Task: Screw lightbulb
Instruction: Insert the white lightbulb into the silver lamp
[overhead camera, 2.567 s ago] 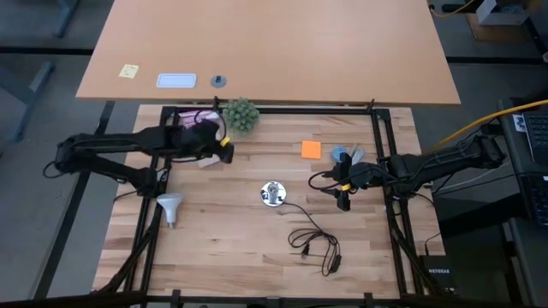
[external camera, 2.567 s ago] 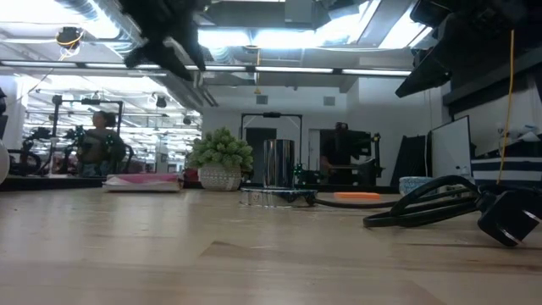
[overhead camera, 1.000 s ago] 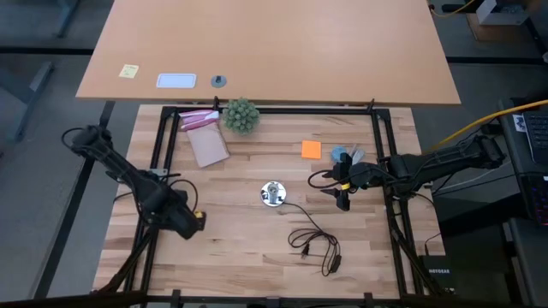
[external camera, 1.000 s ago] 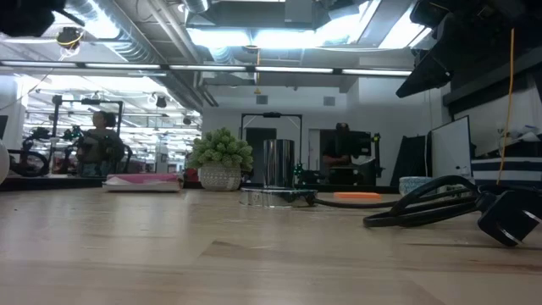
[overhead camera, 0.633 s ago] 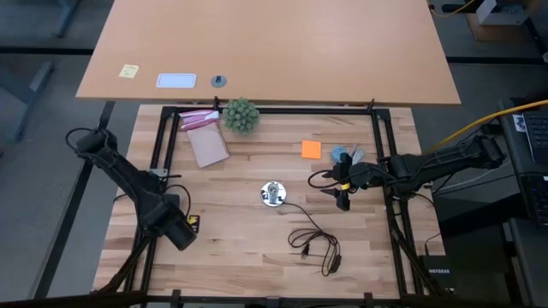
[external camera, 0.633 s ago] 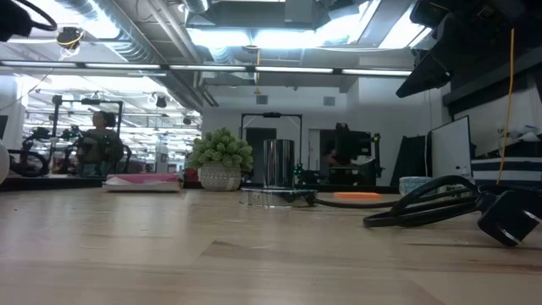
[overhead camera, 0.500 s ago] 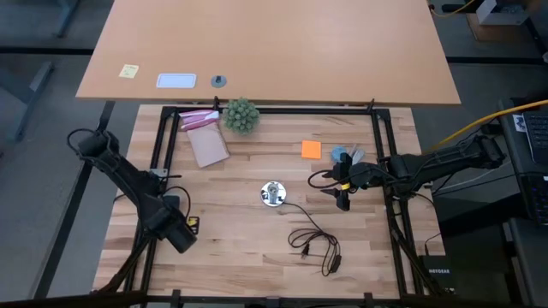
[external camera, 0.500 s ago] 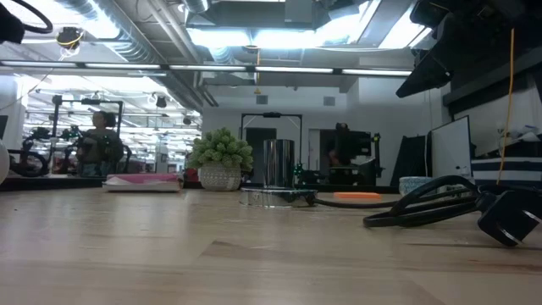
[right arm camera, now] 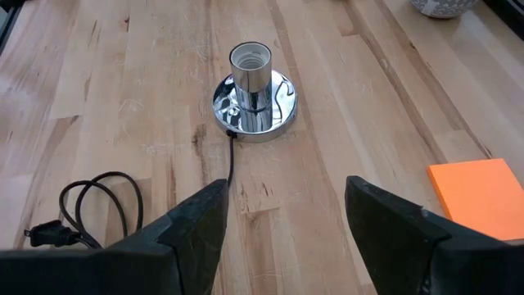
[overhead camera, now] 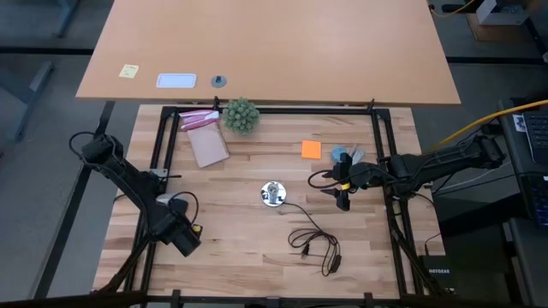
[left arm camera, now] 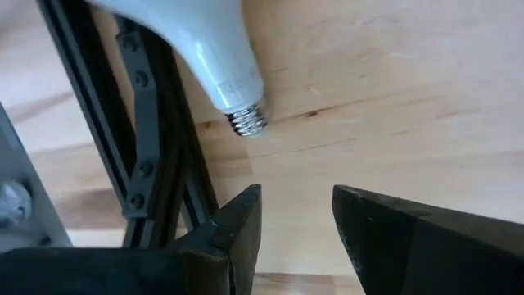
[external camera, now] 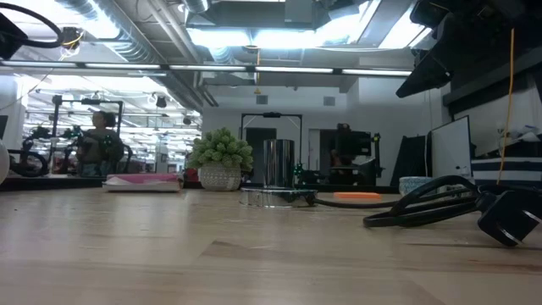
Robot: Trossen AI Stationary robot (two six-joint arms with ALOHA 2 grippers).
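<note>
The lightbulb (left arm camera: 209, 45) lies on its side on the wood beside the black frame rail (left arm camera: 147, 131), its silvery screw end (left arm camera: 246, 121) bare. My left gripper (left arm camera: 295, 225) points down over the table's near left part (overhead camera: 185, 239), open, its fingertips short of the screw end with only bare wood between them. In the high view the arm hides the bulb. The chrome socket (overhead camera: 272, 194) stands upright at the table's middle (right arm camera: 252, 86), its black cord (overhead camera: 312, 241) trailing toward the near edge. My right gripper (overhead camera: 342, 197) hangs open to the socket's right (right arm camera: 282, 221).
A spiky green ball plant (overhead camera: 241, 115) and a pink-edged notebook (overhead camera: 205, 142) sit at the far left. An orange sticky note (overhead camera: 311, 150) lies far right of the socket. Black frame rails (overhead camera: 163, 158) border the wooden top. Bare wood lies between bulb and socket.
My left gripper has gone down and toward the table's near edge, rolling and tipping more steeply downward above the bulb's place. Its fingers have kept the same gap.
</note>
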